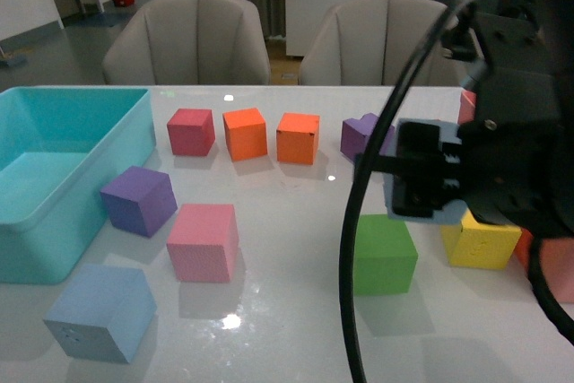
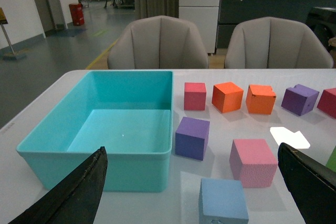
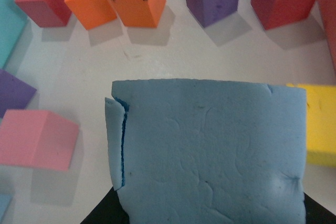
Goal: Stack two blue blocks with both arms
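One blue block point(image 1: 100, 311) rests on the white table at the near left, also seen in the left wrist view point(image 2: 223, 208). My left gripper point(image 2: 191, 153) hangs open higher up and on the near side of it, its black fingers point(image 2: 86, 187) spread wide on either side; this arm is out of the front view. The second blue block point(image 3: 210, 150) fills the right wrist view, creased and squeezed. My right gripper point(image 1: 421, 181) is shut on it, held above the table at the right over the green cube point(image 1: 384, 253); only a pale edge of this blue block point(image 1: 444, 216) shows there.
A big turquoise bin point(image 1: 134, 145) stands at the left. A purple cube point(image 1: 139, 199) and a pink cube point(image 1: 204, 241) lie just beyond the resting blue block. Red point(image 1: 191, 131), orange point(image 1: 245, 133) and another purple cube point(image 1: 360, 136) line the back; a yellow cube point(image 1: 480, 241) sits right.
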Controlling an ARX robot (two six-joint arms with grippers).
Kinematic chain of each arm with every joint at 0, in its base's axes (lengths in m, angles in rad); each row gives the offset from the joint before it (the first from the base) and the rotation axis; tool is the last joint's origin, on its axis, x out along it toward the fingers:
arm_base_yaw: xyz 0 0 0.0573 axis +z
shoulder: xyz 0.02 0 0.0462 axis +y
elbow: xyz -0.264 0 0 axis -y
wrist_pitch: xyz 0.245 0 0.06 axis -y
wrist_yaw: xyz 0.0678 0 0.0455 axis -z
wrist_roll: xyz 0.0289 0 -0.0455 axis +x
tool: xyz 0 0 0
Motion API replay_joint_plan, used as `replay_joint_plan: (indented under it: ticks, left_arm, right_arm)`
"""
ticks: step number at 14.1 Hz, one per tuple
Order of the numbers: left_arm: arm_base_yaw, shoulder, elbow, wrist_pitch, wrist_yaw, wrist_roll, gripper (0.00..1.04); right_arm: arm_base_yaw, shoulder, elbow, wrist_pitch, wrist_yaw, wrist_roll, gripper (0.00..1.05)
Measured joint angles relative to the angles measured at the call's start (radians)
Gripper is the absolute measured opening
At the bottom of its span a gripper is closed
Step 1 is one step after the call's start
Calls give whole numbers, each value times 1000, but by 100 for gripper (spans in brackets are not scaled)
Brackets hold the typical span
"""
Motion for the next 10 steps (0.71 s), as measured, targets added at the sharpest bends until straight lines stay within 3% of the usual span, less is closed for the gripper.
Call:
replay_joint_plan:
  ticks: [4, 10]
  left_arm:
    - [0, 0, 0, 0, 0, 0, 98]
    - [0, 0, 0, 0, 0, 0, 98]
  right_arm:
    - [56, 332, 446, -188, -42, -60, 43]
    - [63, 645, 830, -360, -74, -1, 43]
